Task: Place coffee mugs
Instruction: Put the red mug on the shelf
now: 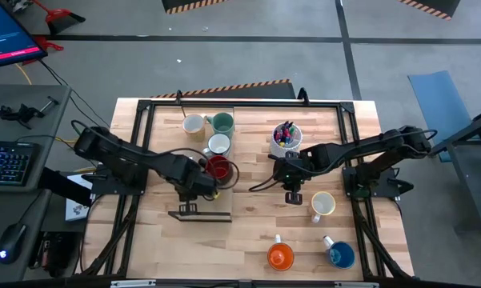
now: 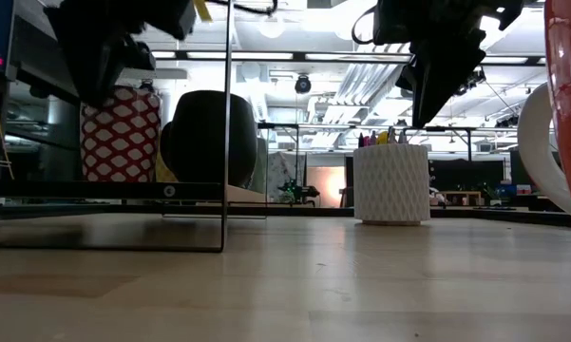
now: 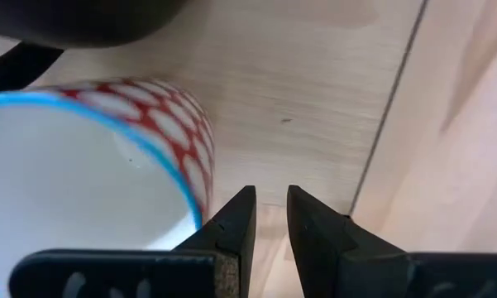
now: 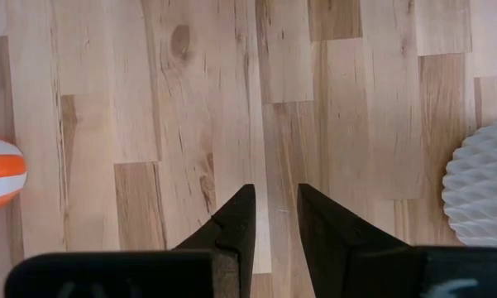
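A red-and-white patterned mug (image 1: 218, 168) with a blue rim stands left of the table's middle, in front of a white mug (image 1: 218, 144), a teal mug (image 1: 222, 122) and a cream mug (image 1: 194, 124). Another cream mug (image 1: 322, 205), an orange mug (image 1: 280, 256) and a blue mug (image 1: 340, 254) stand at the near right. My left gripper (image 1: 198, 190) hangs beside the patterned mug (image 3: 107, 174), shut and empty, with a narrow slit between its tips (image 3: 270, 192). My right gripper (image 1: 293, 194) is shut and empty above bare wood (image 4: 275, 189). My left gripper has one finger (image 3: 236, 223) close beside the patterned mug's blue rim (image 3: 194, 211). I cannot tell whether it touches the mug. Nothing is between the fingers.
A white textured cup of coloured pens (image 1: 286, 140) stands at the far middle and also shows in the low view (image 2: 391, 183). A thin black stand (image 1: 200, 213) with a flat base is just near of my left gripper. A black frame (image 1: 248, 102) borders the table.
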Robot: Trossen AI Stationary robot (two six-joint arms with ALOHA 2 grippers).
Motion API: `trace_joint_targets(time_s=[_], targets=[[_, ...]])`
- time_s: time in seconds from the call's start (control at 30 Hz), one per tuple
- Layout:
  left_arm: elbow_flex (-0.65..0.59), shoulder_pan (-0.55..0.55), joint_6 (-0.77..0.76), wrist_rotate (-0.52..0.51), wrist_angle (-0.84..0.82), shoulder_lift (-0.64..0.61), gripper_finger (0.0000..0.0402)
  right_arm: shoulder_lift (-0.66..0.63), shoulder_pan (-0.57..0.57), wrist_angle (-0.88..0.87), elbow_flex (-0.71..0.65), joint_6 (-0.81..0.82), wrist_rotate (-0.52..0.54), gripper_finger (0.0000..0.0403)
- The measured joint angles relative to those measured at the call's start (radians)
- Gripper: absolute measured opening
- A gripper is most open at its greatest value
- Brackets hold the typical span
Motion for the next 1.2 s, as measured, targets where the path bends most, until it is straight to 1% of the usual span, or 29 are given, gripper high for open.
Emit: trace_joint_targets(time_s=[0.2,0.4,0.53,0.6,0.77,0.97,1.03,1.2], targets=[[0.000,0.000,-0.025,0.006,-0.001,-0.065,0.0062,0.000,0.000,0.000,0.000,0.002,0.000,0.0071],[0.000,-0.001,-0.021,0.053,-0.001,-0.065,0.0062,0.000,0.000,0.000,0.000,0.005,0.000,0.0071],[0.000,-0.001,-0.019,0.054,-0.016,-0.056,0.0062,0.000,0.000,0.000,0.000,0.007,0.000,0.0071],[0.000,-0.001,-0.019,0.048,-0.014,-0.057,0.0062,0.000,0.000,0.000,0.000,0.007,0.000,0.0071],[0.000,-0.002,-0.011,-0.012,-0.015,-0.057,0.0062,0.000,0.000,0.000,0.000,0.007,0.000,0.0071],[0.000,-0.002,-0.006,-0.015,-0.017,-0.057,0.0062,0.000,0.000,0.000,0.000,0.007,0.000,0.0071],[-0.015,-0.002,-0.008,-0.015,-0.011,-0.057,0.0062,0.000,0.000,0.000,0.000,0.007,0.000,0.0071],[-0.101,-0.002,-0.016,-0.010,-0.008,-0.057,0.0062,0.000,0.000,-0.002,0.000,0.018,0.000,0.0071]])
